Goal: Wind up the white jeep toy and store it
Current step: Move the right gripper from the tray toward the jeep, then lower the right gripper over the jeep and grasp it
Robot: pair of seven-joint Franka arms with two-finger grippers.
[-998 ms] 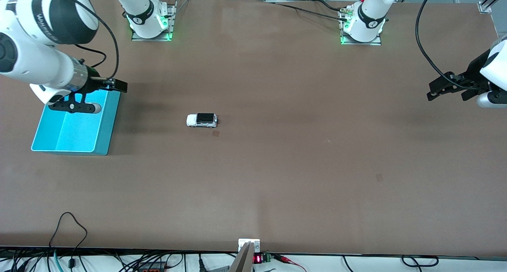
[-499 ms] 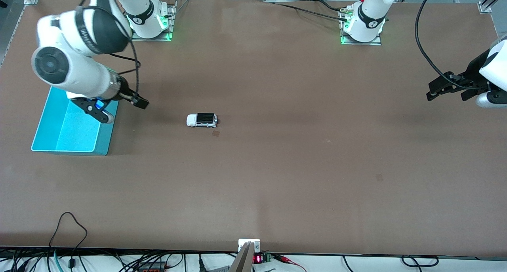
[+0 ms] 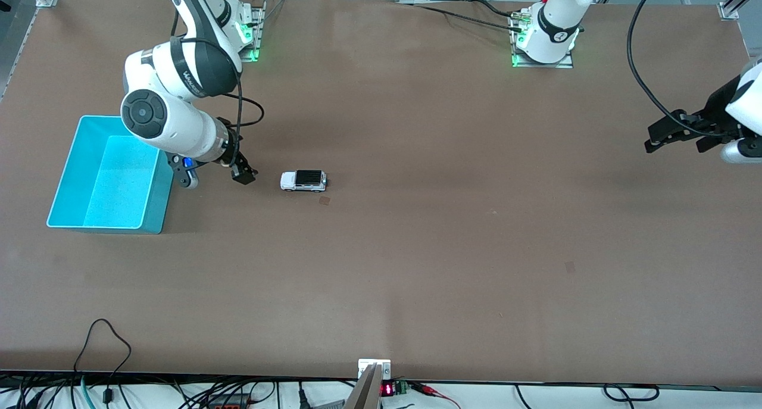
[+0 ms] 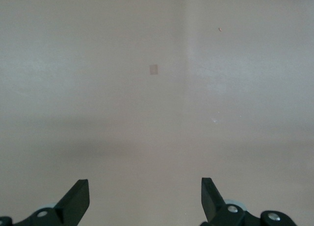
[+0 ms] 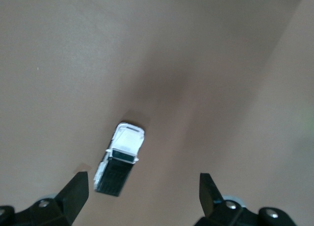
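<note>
While parked on its wheels mid-table on brown table (image 3: 417, 248), small boxy white jeep toy with black roof (image 3: 303, 181) untouched, well apart from open cyan plastic bin (image 3: 152, 203) toward right arm's end. Right end effector (image 3: 213, 174) over table between bin and jeep, fingers spread wide, empty. Left end effector (image 3: 675, 134) waiting over its end of table, fingers wide apart, empty.
</note>
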